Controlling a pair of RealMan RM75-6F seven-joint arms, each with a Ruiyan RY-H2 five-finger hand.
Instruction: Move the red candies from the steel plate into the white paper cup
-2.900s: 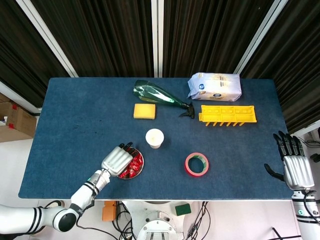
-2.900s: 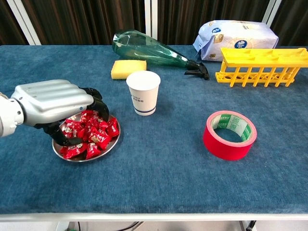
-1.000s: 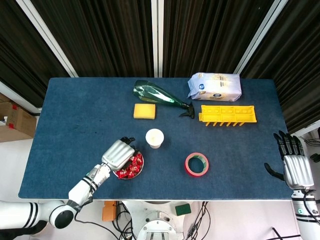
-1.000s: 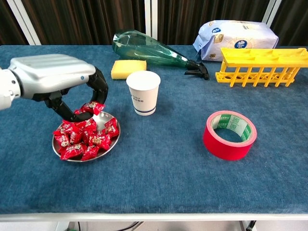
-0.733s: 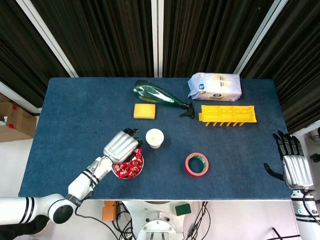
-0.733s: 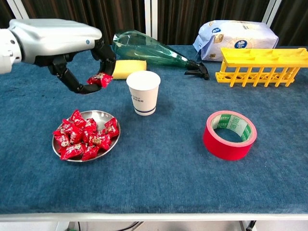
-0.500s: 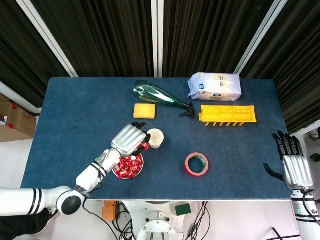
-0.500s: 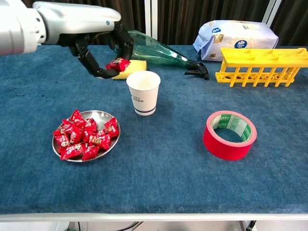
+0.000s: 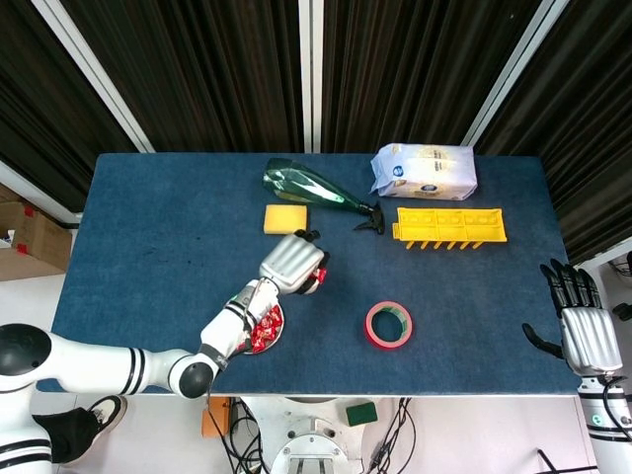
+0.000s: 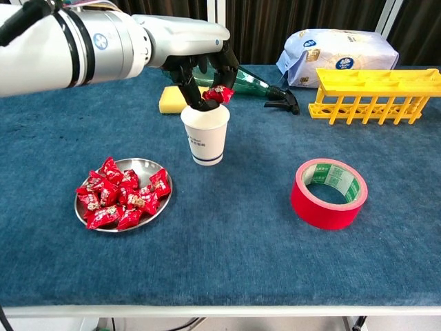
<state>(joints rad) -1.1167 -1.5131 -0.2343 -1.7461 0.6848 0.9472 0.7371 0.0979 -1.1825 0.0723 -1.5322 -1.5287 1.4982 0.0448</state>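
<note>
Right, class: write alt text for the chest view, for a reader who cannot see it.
The robot's left hand pinches a red candy just above a white paper cup. A steel plate of red candies sits left of the cup, a red tape roll to its right.

candies (image 10: 122, 196) on plate (image 10: 149, 166), cup (image 10: 205, 134) right

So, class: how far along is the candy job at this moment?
Done: nothing can be confirmed, since the cup's inside is hidden. In hand: the left hand pinches one candy just above the cup's rim. Left: dropping it in, then clearing the pile on the plate. The right hand holds nothing.
</note>
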